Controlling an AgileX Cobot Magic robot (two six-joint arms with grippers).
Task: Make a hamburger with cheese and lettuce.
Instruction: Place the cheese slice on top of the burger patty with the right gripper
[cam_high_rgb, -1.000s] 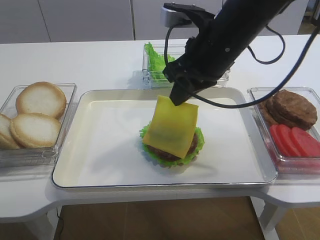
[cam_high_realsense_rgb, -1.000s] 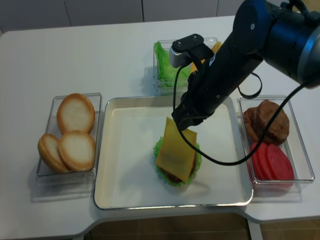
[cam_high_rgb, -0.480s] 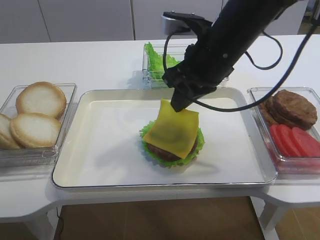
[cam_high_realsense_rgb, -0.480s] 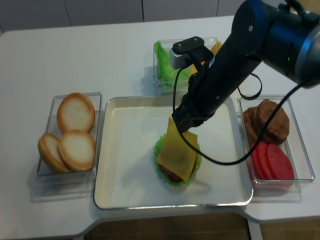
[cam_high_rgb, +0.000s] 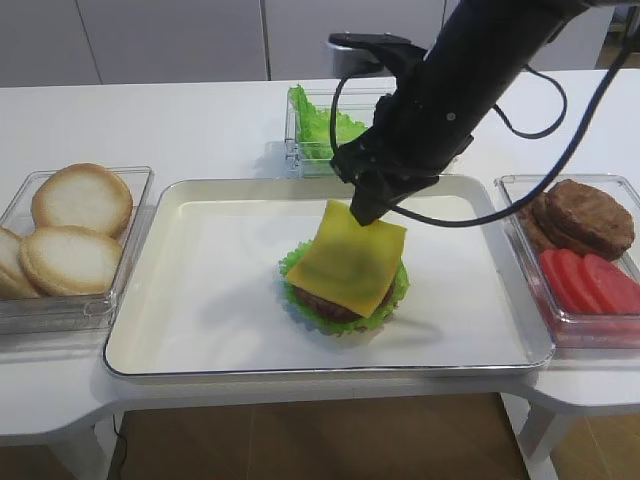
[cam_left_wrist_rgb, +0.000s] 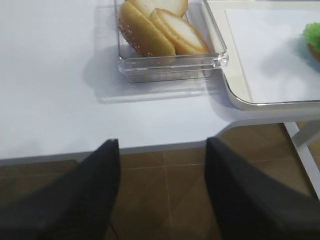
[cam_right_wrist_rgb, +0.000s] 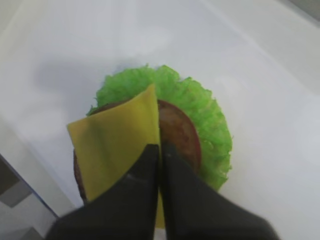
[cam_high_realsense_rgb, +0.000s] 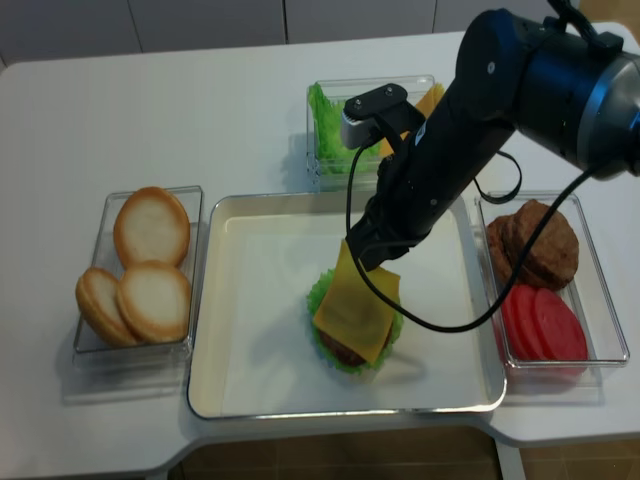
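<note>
The hamburger is a brown patty (cam_right_wrist_rgb: 179, 134) ringed by frilly green lettuce (cam_high_rgb: 388, 293) (cam_right_wrist_rgb: 205, 114) (cam_high_realsense_rgb: 318, 300), lying in the middle of the white tray (cam_high_rgb: 210, 300) (cam_high_realsense_rgb: 250, 330). A yellow cheese slice (cam_high_rgb: 347, 258) (cam_right_wrist_rgb: 112, 142) (cam_high_realsense_rgb: 355, 305) lies slanted over the patty, its far edge raised. My right gripper (cam_high_rgb: 362, 211) (cam_right_wrist_rgb: 160, 148) (cam_high_realsense_rgb: 362, 258) is shut on the middle of that far edge of the cheese. My left gripper (cam_left_wrist_rgb: 162, 145) is open and empty, off the table's front left edge, seen only in the left wrist view.
A clear box of pale bun halves (cam_high_rgb: 70, 230) (cam_left_wrist_rgb: 165, 30) (cam_high_realsense_rgb: 145, 265) stands left of the tray. A box with bare patties (cam_high_rgb: 585, 215) (cam_high_realsense_rgb: 530, 240) and red tomato slices (cam_high_rgb: 590, 282) (cam_high_realsense_rgb: 545, 325) stands right. A box of ruffled leaves (cam_high_rgb: 315, 125) (cam_high_realsense_rgb: 330, 135) stands behind.
The right gripper has lowered the cheese slice from hanging steeply over the patty to lying nearly flat on it, moving slightly to the right.
</note>
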